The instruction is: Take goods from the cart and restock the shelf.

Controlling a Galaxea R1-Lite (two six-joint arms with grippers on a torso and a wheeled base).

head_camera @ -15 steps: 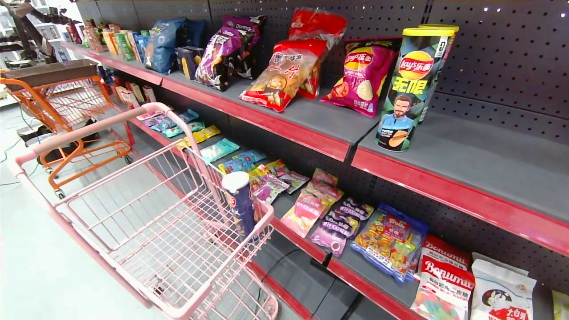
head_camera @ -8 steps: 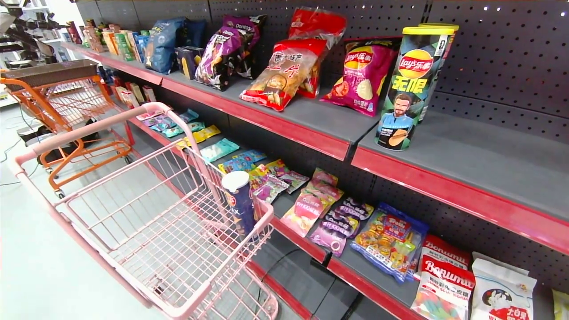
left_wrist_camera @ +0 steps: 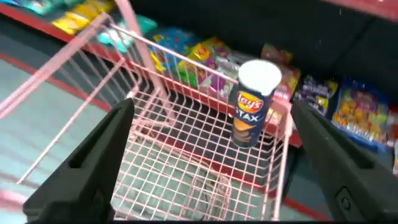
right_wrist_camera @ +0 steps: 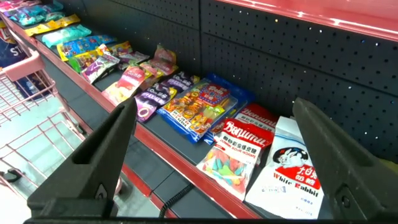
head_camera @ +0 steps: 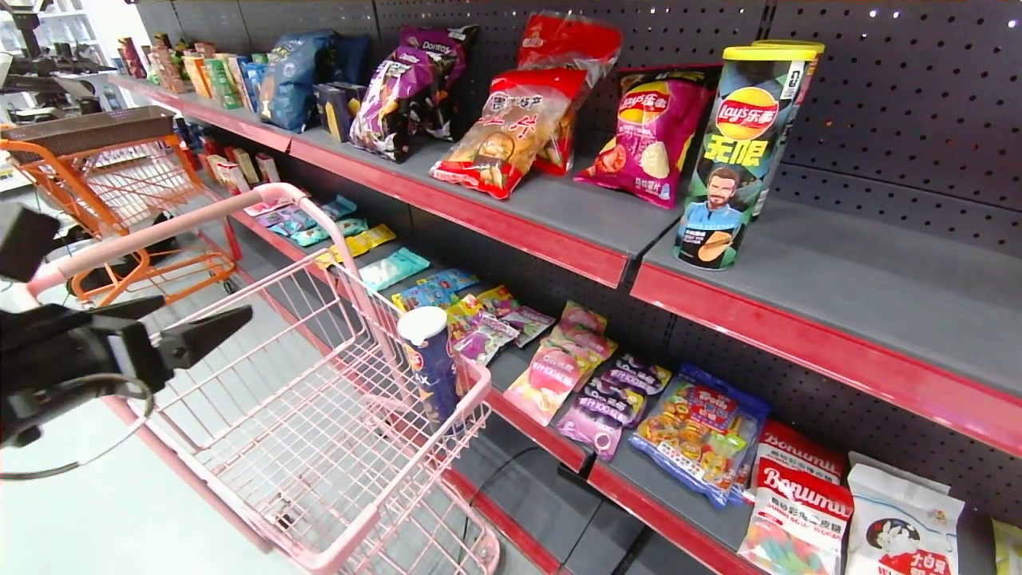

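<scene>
Left pincer [head_camera: 204, 310], open, is newly entering at frame left over the pink wire cart [head_camera: 200, 214]; pickup of the white-lidded blue crisp tube [head_camera: 431, 363] is beginning.

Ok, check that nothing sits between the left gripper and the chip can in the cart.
Nothing visible does. The left gripper, fingers open, hangs at the handle end of the pink cart; the chip can stands upright in the opposite corner. Wire walls ring it, so come from above.

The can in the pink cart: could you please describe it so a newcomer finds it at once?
Find the pink cart beside the red-edged shelves. In its corner nearest them stands a dark blue can with a white lid, the cart's only item.
</scene>
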